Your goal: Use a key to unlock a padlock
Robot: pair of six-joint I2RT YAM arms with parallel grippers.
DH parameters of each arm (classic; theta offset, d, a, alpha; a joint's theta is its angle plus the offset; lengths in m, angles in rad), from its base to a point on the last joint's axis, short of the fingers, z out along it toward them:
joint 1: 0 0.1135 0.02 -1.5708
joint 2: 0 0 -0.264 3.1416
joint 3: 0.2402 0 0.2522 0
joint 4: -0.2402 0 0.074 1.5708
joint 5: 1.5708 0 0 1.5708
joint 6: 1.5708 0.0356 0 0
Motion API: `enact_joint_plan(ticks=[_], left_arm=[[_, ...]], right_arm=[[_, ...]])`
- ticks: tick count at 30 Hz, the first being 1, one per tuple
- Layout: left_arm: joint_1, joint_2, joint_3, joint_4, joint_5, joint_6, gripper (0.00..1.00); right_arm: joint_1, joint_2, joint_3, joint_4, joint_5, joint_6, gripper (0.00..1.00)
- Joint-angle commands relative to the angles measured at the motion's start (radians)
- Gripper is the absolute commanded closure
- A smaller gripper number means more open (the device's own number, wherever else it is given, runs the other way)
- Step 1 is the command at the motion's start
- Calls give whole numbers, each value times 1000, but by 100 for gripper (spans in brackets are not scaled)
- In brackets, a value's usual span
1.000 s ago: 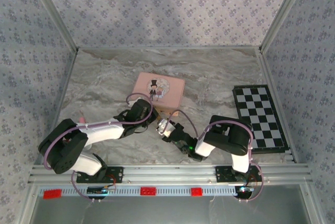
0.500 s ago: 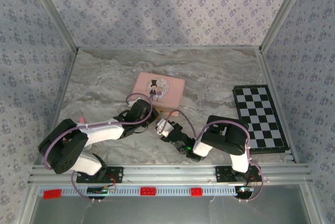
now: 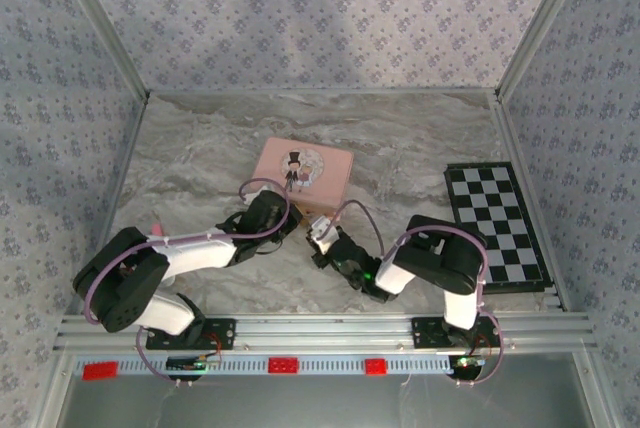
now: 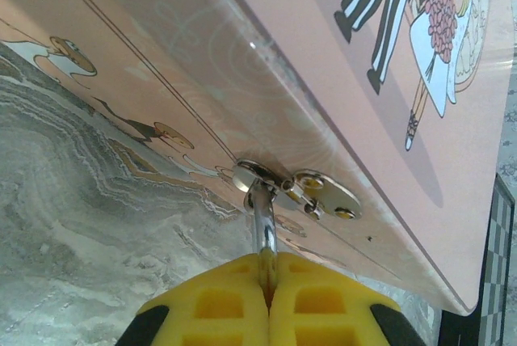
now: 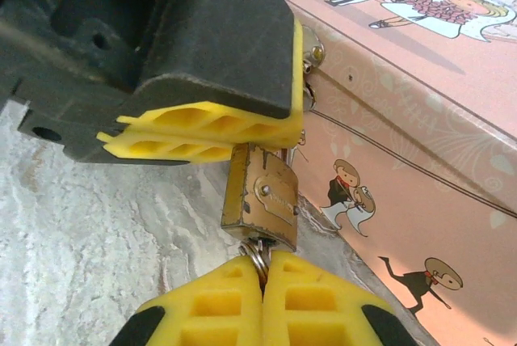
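Nearest, the right tool is pinched fully together on the ring end of the key, right under the padlock. The key's blade is hidden, so I judge it to be seated in the lock, and the grip looks meant for twisting it.

Just beyond, the left tool is clamped tight on the thin silvery shackle, apparently to brace the lock against that twist.

The padlock hangs between the two tools from the hasp on the near side wall of the pink box, around the middle of the counter. It looks not yet released.

At the right lies a chessboard, well apart from the work.

Count: two tools, one padlock, one key, one hasp, one box, one chessboard.
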Motion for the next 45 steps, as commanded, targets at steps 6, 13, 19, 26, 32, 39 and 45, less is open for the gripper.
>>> enact_joint_plan(ticks=[6,13,19,26,32,39,45], left_arm=[[1,7,-8,64,25,-4,100],[0,20,-13,91,30,-4,100],[0,37,-7,97,41,0,97],[2,58,-6,111,52,-6,92],[8,54,-9,106,61,-3,75],[12,-12,-34,64,30,38,55],[33,-167,-80,-26,-20,134,40]], right_arm=[[-78,-48,-32,21,-130,238,100],[-147,-36,-60,91,-256,396,100],[-150,-21,-68,137,-291,424,100],[-163,-1,-68,181,-356,475,100],[-158,-29,-95,150,-296,480,100],[-140,-39,-120,145,-266,498,100],[-140,-42,-125,130,-254,542,100]])
